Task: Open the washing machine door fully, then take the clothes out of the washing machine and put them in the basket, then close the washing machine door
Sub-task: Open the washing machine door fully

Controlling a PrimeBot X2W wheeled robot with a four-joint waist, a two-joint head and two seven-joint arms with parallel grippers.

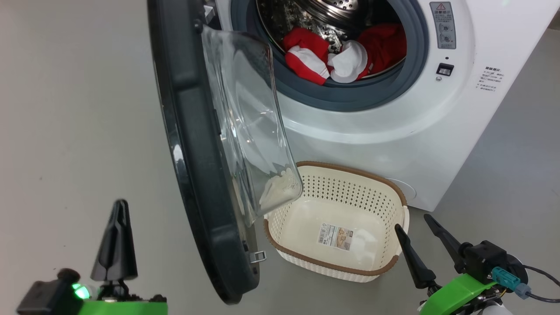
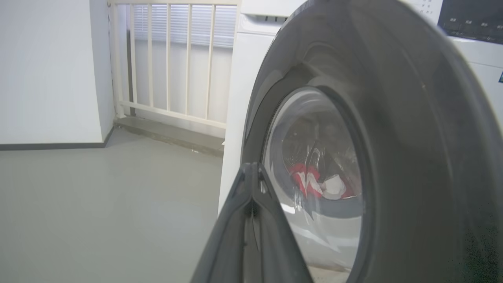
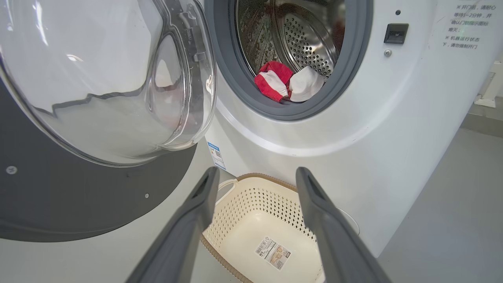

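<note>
Black and glossy, the rim of the washing machine door (image 1: 197, 175) is standing edge-on to your head camera. Its long line is running from the top of that view down toward the floor (image 1: 65, 131), and its clear glass bowl (image 1: 249, 131) is bulging to your right, toward the washing machine (image 1: 393, 131). The door is hanging swung out on the machine's left side, just beside the basket (image 1: 350, 192). Red clothes (image 1: 345, 57) with white bands are lying bunched at the front lip of the steel drum (image 1: 332, 11), behind the grey rubber ring (image 1: 332, 96). The cream basket is sitting at the machine's foot, its paper label (image 1: 336, 236) showing on its bare bottom. Your left gripper (image 1: 119, 210) is standing left of the door, fingers pressed together on nothing. Your right gripper (image 1: 412, 222) is hovering at the basket's right end, jaws spread and bare. Your left wrist view is giving you the door's outer face, with red showing through the glass and a white railing (image 2: 169, 63) behind. Your right wrist view is giving you the inner face and the drum's studs.
</note>
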